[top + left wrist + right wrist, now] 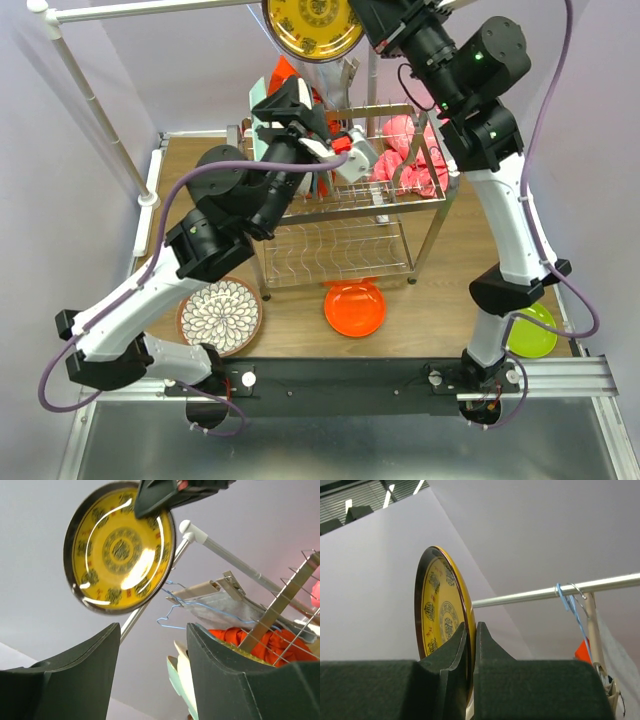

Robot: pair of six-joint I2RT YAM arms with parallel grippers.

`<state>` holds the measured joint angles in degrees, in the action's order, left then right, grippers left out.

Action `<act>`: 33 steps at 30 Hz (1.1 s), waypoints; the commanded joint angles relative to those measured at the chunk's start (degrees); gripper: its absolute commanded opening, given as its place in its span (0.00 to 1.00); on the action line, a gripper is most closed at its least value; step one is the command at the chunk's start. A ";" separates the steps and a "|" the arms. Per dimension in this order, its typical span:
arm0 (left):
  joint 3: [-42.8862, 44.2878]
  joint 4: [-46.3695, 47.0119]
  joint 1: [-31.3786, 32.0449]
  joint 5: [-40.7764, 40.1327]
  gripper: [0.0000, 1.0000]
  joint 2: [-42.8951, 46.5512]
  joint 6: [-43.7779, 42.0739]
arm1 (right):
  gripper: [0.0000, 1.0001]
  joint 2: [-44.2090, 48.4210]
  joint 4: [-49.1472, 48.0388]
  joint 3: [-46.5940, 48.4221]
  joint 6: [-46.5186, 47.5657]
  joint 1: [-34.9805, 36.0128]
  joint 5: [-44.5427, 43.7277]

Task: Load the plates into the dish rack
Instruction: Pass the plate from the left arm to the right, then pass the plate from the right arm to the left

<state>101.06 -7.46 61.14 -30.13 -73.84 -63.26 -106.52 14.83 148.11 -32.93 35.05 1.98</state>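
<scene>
High at the back, my right gripper (362, 38) is shut on the rim of the small yellow patterned plate (312, 25), which hangs on edge above the dish rack (340, 208). The right wrist view shows both fingers (455, 650) pinching that plate (436, 607). My left gripper (278, 108) sits at the rack's upper left end, open, below the yellow plate (120, 550). A mint plate (174, 682) and a white plate (184, 676) stand on edge just beside its right finger (235, 680), not gripped. An orange plate (355, 307), a floral plate (221, 316) and a lime green plate (530, 330) lie on the table.
Pink cloth (410, 155) fills the right end of the rack's upper shelf, and an orange-red cloth (285, 72) hangs behind. A white clothes rail (95, 100) with hangers crosses the back left. The rack's wires (280, 610) rise close on the left gripper's right.
</scene>
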 commanded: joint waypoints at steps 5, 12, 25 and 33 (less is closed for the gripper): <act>-1.30 6.14 0.11 2.00 0.66 5.55 8.85 | 0.01 2.45 -4.11 2.80 8.12 -4.28 0.13; 1.69 7.20 -0.76 1.48 0.73 7.66 19.22 | 0.01 9.92 -4.72 -5.37 25.00 -6.13 2.41; 5.91 0.35 -18.42 10.08 0.77 8.63 45.04 | 0.01 25.13 -4.55 -24.26 63.75 -6.22 7.77; 5.56 -4.93 -24.84 12.02 0.77 10.03 56.31 | 0.01 29.88 0.10 -33.68 96.97 -6.13 19.89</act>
<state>106.41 -8.78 38.85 -20.64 -65.45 -16.86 -77.91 12.27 117.30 40.99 29.06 13.28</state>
